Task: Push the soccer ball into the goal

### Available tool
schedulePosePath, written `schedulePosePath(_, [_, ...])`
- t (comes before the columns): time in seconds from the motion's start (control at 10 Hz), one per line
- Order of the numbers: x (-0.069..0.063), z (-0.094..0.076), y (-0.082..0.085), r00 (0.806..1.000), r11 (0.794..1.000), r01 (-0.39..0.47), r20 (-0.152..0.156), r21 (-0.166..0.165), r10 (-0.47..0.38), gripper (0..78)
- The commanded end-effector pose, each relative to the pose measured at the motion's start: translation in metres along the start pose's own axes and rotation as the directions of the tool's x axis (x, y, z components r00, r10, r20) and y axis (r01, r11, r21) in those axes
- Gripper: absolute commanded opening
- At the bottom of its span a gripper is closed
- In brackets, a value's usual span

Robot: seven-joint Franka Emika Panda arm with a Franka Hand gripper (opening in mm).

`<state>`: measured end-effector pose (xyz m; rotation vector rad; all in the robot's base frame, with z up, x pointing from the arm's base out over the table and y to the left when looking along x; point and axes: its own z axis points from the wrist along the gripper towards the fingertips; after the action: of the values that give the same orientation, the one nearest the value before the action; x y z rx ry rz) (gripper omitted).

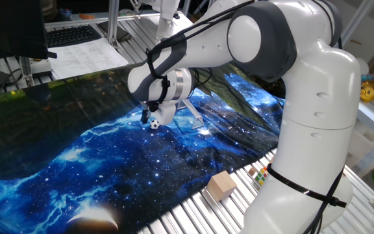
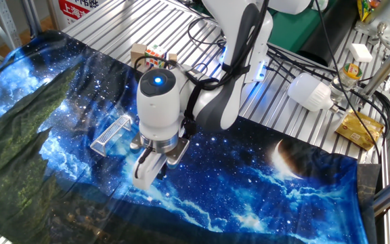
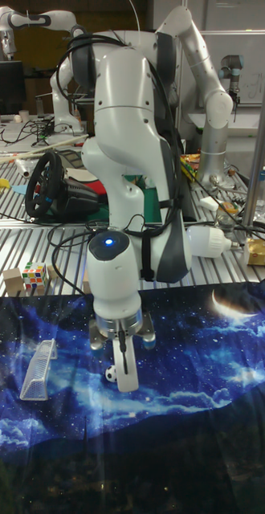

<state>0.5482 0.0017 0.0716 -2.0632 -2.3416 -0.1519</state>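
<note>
While the goal (image 3: 39,368) stands empty, the fingers (image 3: 126,376) touch the soccer ball (image 3: 111,373).

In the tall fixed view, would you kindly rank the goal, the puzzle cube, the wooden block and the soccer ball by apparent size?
1. goal, nearer the camera, which may flatter it
2. puzzle cube
3. wooden block, partly hidden behind the cube, so unsure
4. soccer ball

In the other fixed view the gripper (image 2: 146,177) hides the soccer ball entirely. In one fixed view the wrist covers part of the goal (image 1: 193,116). Finger separation cannot be judged in any view.
</note>
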Motion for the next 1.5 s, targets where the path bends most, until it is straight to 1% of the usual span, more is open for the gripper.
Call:
schedulePosePath(0.1, [0.0, 0.002, -0.005, 0.999, 0.999, 0.049, 0.007, 0.02, -0.049, 0.0])
schedulePosePath(0.2, [0.0, 0.003, -0.006, 0.999, 0.998, 0.052, 0.008, 0.02, -0.052, 0.0])
schedulePosePath(0.4, [-0.006, 0.005, -0.008, 0.997, 0.997, 0.068, 0.027, 0.022, -0.068, 0.0])
schedulePosePath(0.6, [-0.015, 0.007, -0.007, 0.997, 0.997, 0.075, 0.023, 0.019, -0.076, 0.0])
schedulePosePath(0.7, [-0.015, 0.007, -0.007, 0.997, 0.997, 0.077, 0.023, 0.02, -0.078, 0.0])
schedulePosePath(0.9, [-0.02, 0.005, -0.014, 0.994, 0.994, 0.104, 0.027, 0.028, -0.105, 0.0])
schedulePosePath(1.1, [-0.029, 0.003, -0.018, 0.989, 0.989, 0.147, 0.022, 0.032, -0.147, 0.0])
schedulePosePath(1.2, [-0.031, 0.003, -0.018, 0.988, 0.988, 0.154, 0.022, 0.033, -0.155, 0.0])
schedulePosePath(1.3, [-0.037, 0.001, -0.019, 0.983, 0.983, 0.181, 0.016, 0.037, -0.182, 0.0])
schedulePosePath(1.4, [-0.037, 0.0, -0.02, 0.983, 0.982, 0.184, 0.008, 0.038, -0.185, 0.0])
schedulePosePath(1.5, [-0.037, 0.0, -0.02, 0.984, 0.984, 0.177, 0.002, 0.033, -0.177, 0.0])
